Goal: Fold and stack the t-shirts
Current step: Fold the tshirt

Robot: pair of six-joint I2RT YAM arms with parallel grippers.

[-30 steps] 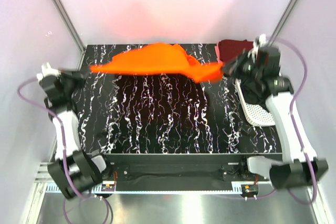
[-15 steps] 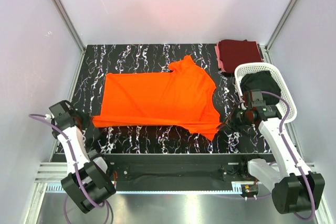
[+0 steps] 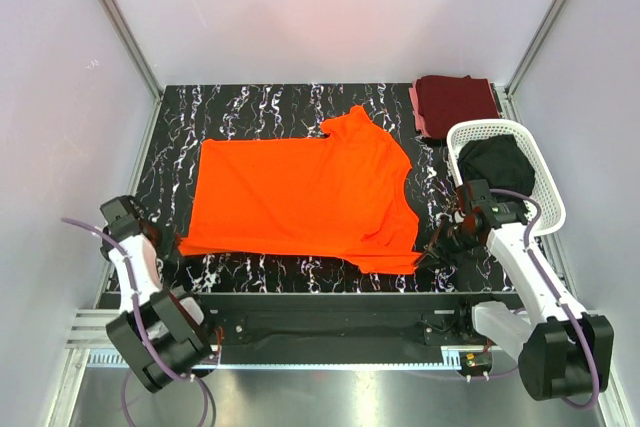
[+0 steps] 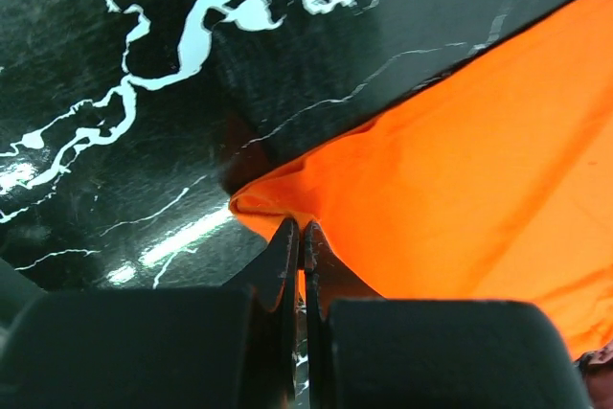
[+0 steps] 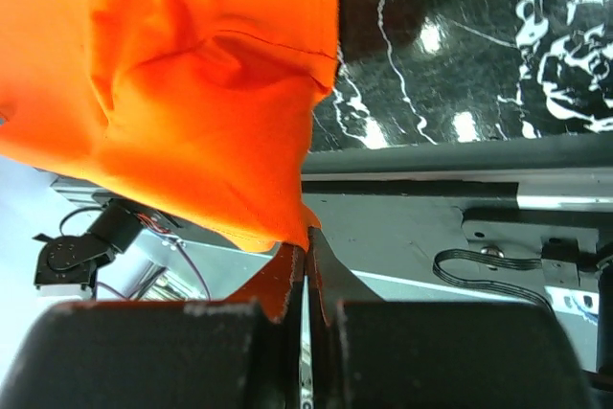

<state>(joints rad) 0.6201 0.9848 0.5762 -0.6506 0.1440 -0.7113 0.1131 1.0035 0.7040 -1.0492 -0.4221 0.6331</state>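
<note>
orange t-shirt (image 3: 300, 197) has gone from stretched aloft to flat on the bench (image 3: 250, 107); left pincer (image 4: 300, 229) and right pincer (image 5: 306, 241) each clamp a near corner; i judge it ready to fold

matt cloth on a glossy surface (image 3: 250, 112)
the orange t-shirt (image 3: 300, 197) and maroon t-shirt (image 3: 455, 102) are soft, matt cloth; the black surface is smooth, glossy, white-veined like marble; the basket (image 3: 551, 192) is white perforated plastic.
</note>
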